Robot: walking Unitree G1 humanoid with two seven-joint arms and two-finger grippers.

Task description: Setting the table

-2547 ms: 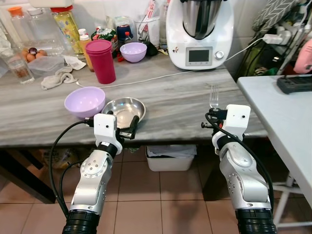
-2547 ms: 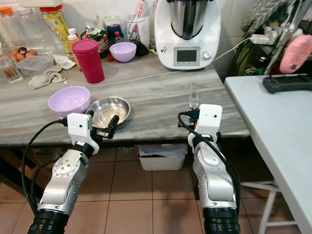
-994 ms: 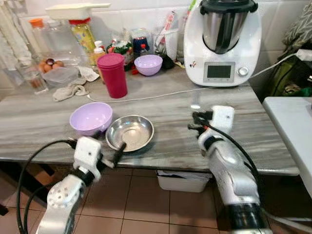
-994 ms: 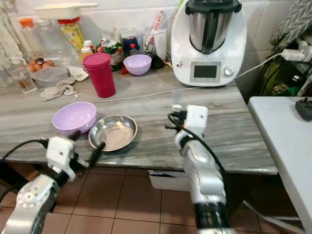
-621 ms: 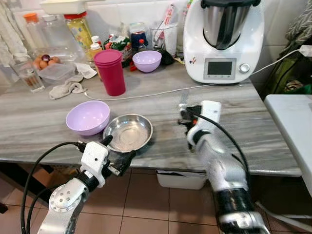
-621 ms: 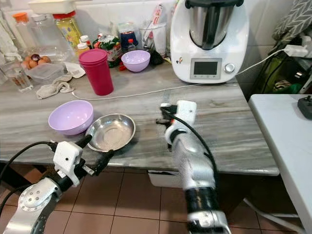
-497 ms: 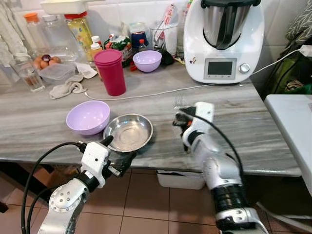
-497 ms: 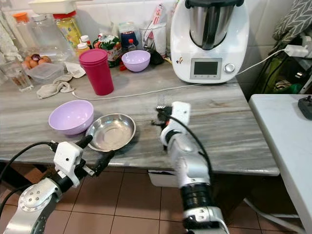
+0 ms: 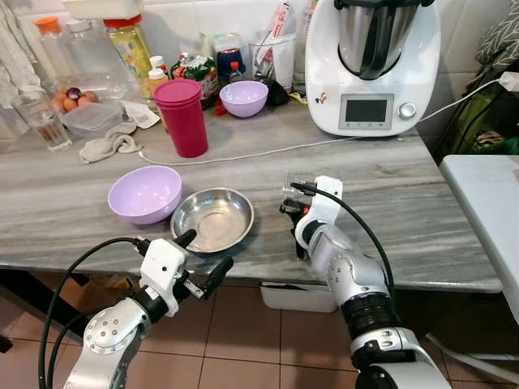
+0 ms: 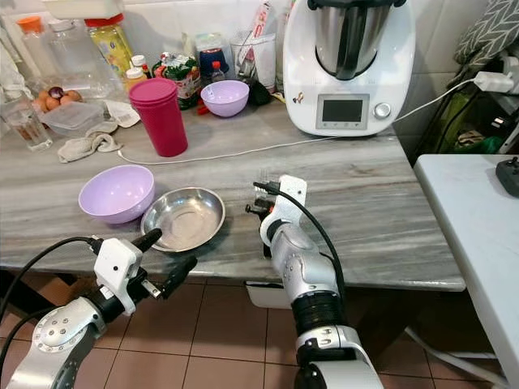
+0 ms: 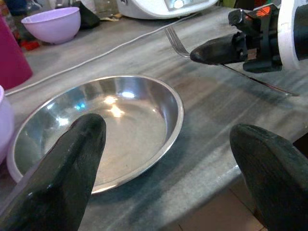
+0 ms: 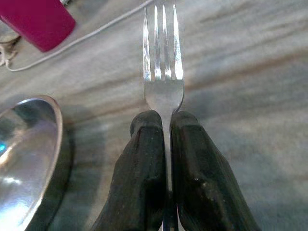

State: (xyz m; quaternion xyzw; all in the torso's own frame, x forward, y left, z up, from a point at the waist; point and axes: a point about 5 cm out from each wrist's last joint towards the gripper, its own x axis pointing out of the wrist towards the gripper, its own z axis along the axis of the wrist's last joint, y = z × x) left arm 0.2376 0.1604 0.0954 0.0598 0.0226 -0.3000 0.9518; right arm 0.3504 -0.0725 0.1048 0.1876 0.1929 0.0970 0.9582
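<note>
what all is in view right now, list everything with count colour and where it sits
steel bowl: 1, silver, front of the counter.
lilac bowls: 2, one beside the steel bowl on its left, one at the back.
tumbler: 1, magenta, behind the bowls.
food processor: 1, white, back right.
cable: 1, white, across the counter.
bottles and jars: several, back left.
cloth: 1, grey-white, left.
fork: 1, silver, in the right pincer, low over the counter just right of the steel bowl.
side table: 1, white, far right.
left pincer: open, at the counter's front edge.
right pincer: shut on the fork.
</note>
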